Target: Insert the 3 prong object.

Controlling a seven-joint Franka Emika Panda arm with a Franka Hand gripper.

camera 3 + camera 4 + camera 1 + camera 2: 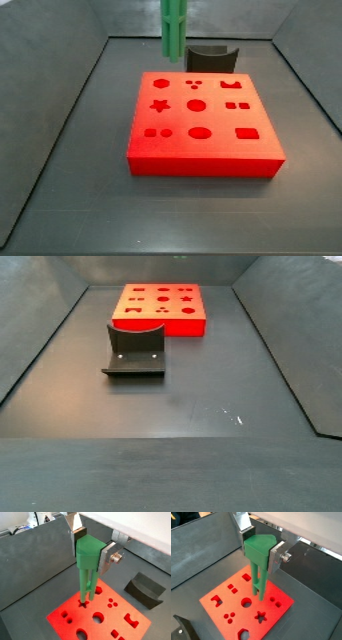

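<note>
My gripper (89, 549) is shut on the thick head of the 3 prong object (87, 564), a green plastic piece with slender prongs hanging down; both wrist views show it (259, 554). It hangs upright above the red block (110, 619), a flat block with several shaped holes. The prong tips are over the block's top near a star-shaped hole (85, 604). In a side view the green piece (173, 30) hangs above the far left part of the red block (201, 130), with the gripper out of frame. The other side view shows the red block (160, 306) and a dark grey curved block.
A dark grey curved block (210, 58) stands just behind the red block and shows in the other views too (135, 348) (145, 589). Dark grey walls (54, 60) enclose the floor on all sides.
</note>
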